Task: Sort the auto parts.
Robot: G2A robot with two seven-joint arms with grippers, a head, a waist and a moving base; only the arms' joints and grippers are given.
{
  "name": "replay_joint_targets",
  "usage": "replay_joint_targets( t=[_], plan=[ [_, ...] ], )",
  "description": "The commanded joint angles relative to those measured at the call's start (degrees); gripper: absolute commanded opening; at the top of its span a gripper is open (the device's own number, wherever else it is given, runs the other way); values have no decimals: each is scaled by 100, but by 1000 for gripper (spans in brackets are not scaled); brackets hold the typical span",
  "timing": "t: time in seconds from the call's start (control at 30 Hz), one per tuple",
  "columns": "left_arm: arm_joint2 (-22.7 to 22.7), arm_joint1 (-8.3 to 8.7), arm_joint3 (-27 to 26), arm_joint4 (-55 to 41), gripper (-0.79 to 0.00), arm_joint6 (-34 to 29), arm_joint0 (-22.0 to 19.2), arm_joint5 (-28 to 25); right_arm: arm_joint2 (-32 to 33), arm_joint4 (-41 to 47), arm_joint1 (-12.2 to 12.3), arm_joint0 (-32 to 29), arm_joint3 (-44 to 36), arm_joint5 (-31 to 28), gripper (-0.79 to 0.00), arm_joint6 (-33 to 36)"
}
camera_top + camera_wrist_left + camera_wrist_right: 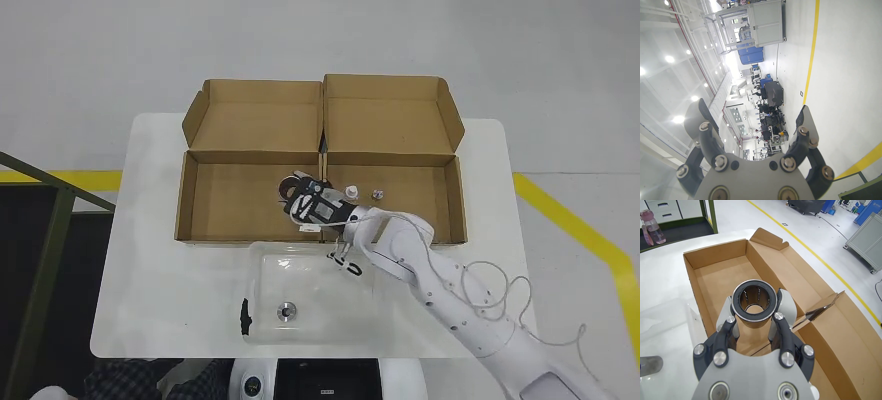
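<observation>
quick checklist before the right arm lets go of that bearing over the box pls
1. Grip: ok, right claw shut on the linear bearing, a finger on each side.
2. Position: ok, bearing is over the left cardboard box, at its end beside the right cardboard box.
3. Landing spot: ok, box floor around it is bare.
4. Height above that floor: still high.
5. Left claw: ok, open, facing the room.

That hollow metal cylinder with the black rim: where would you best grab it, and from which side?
I'd grip the cylinder by its curved outer wall, one finger on each opposite side, coming from the side so both open ends are left free. It is a hollow round tube; the right gripper holds it so.
</observation>
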Motion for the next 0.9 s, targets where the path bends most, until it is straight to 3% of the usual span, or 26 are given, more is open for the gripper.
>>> replay_joint_targets(
  t=[0.0,0.57,0.7,0.73,0.8,0.87],
  plan=[
    [0,0,0,0,0,0,0,0,-91,29,-61,125,169,70,-785,34],
    [0,0,0,0,0,0,0,0,-555,-7,-549,766,1359,682,-785,337],
    [0,0,0,0,0,0,0,0,-585,-11,-624,810,1504,705,-653,386],
    [0,0,0,0,0,0,0,0,-590,-17,-641,822,1541,709,-588,399],
    [0,0,0,0,0,0,0,0,-599,-16,-677,843,1613,714,-545,427],
    [0,0,0,0,0,0,0,0,-608,-7,-712,867,1685,694,-570,443]
  ],
)
